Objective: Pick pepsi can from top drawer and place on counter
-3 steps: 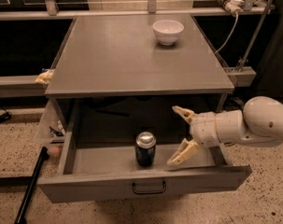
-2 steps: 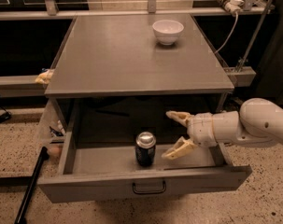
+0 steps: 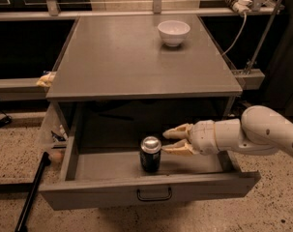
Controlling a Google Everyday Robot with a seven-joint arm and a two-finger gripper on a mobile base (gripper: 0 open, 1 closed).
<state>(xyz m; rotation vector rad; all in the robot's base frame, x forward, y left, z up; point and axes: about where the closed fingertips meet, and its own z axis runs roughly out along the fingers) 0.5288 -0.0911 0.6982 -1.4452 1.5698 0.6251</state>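
While top drawer (image 3: 88, 195) stands open, count: one pepsi can (image 3: 150, 154) inside; one bowl (image 3: 173, 32) on tabletop (image 3: 131, 62).
Gripper (image 3: 166, 141): in drawer, beside can.
Jaws: parted, holding nothing.

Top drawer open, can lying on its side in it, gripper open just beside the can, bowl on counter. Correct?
Not quite: the can stands upright in the drawer, silver top up, as the camera view shows. The rest holds: drawer open, gripper open just beside the can, bowl on the counter.
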